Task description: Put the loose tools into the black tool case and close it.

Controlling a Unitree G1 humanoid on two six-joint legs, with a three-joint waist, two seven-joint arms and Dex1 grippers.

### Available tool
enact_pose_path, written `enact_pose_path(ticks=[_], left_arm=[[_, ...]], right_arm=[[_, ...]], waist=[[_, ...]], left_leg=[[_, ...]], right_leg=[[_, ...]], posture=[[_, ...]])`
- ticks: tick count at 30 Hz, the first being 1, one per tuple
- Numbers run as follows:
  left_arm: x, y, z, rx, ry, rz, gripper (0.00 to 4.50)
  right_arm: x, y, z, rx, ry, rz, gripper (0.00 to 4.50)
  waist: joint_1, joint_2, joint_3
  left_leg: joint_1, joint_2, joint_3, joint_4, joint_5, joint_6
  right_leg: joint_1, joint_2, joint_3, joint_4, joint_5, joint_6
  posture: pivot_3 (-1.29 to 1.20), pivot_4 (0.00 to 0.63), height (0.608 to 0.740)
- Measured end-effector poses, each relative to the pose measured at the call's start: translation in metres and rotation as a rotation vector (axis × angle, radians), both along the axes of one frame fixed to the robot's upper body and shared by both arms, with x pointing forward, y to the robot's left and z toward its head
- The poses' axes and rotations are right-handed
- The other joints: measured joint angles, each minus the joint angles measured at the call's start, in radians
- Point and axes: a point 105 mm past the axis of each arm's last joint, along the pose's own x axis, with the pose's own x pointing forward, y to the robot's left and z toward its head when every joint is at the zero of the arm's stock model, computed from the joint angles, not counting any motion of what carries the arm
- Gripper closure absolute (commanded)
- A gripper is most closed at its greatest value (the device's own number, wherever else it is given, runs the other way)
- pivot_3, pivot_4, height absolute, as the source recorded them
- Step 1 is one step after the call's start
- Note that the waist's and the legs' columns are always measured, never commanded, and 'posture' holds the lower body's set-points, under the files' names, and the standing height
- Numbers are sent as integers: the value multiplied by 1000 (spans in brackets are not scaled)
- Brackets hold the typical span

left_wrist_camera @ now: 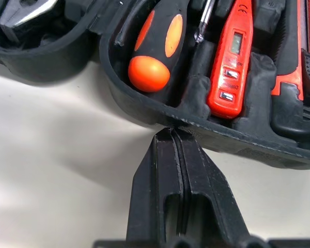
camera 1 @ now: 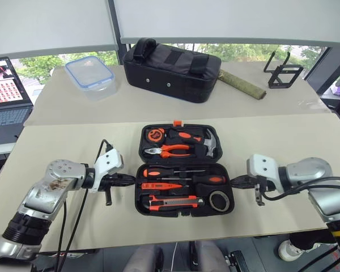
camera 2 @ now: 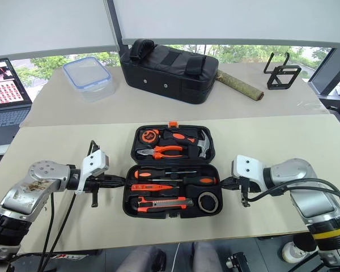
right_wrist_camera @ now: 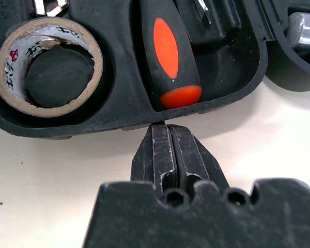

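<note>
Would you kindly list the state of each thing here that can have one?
black tool case: open, lying flat, tools slotted inside.
left tool: shut, tip at the case's left edge.
right tool: shut, tip at the case's right edge.
plastic container: lid on.
laptop: screen lit.

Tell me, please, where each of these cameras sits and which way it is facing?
Left eye view: on the head, looking forward and down at the open black tool case on the table; both arms show.
Right eye view: beside it, same scene; the left gripper and right gripper flank the case.
Left wrist view: along shut fingers at the case's rim, by a screwdriver.
Right wrist view: along shut fingers at the opposite rim, by the tape roll.
Shared: both wrist views show the near tray from opposite ends.
</note>
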Motion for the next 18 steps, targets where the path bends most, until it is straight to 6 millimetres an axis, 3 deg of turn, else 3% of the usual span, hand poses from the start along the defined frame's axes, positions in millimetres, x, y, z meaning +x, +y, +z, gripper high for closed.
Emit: enact_pose_path(ticks=[2,3,6,9,10,15,18], left_arm=[[0,2,-1,4,0,6,4438],[0,4,-1,8,-1,14,4206],[10,26,-2,17,28,129,3420],[32,49,12,-30,64,299,2186],[41,51,20,-56,75,340,1981],[82,24,59,-254,190,423,210],[96,4,60,-297,270,443,210]], right_arm=[[3,-2,0,-4,-21,-30,4500],[5,-4,1,-4,-31,-49,4500],[16,-24,7,-7,-48,-174,3680],[34,-45,24,56,-40,-352,2542],[41,-46,31,105,-31,-396,2343],[77,-25,56,351,62,-524,637],[95,-15,61,412,102,-584,637]], waist=[[-1,0,0],[-2,0,0],[-2,0,0],[-2,0,0],[-2,0,0],[-3,-1,0],[-7,-1,0]], left_leg=[[0,0,0,0,0,0],[0,0,1,0,0,0],[0,0,1,0,0,0],[0,0,1,1,0,0],[0,0,0,2,0,0],[0,0,0,3,1,0],[-1,-1,1,3,1,-1]], right_leg=[[0,0,0,0,0,0],[0,0,0,0,0,0],[-1,1,-1,1,0,0],[0,1,-1,2,0,0],[0,1,-1,2,0,-1],[1,0,-1,3,1,-1],[-3,0,0,12,1,-1]], posture=[[0,150,714],[0,150,714],[0,150,714],[0,150,714],[0,150,714],[0,150,714],[0,150,714]])
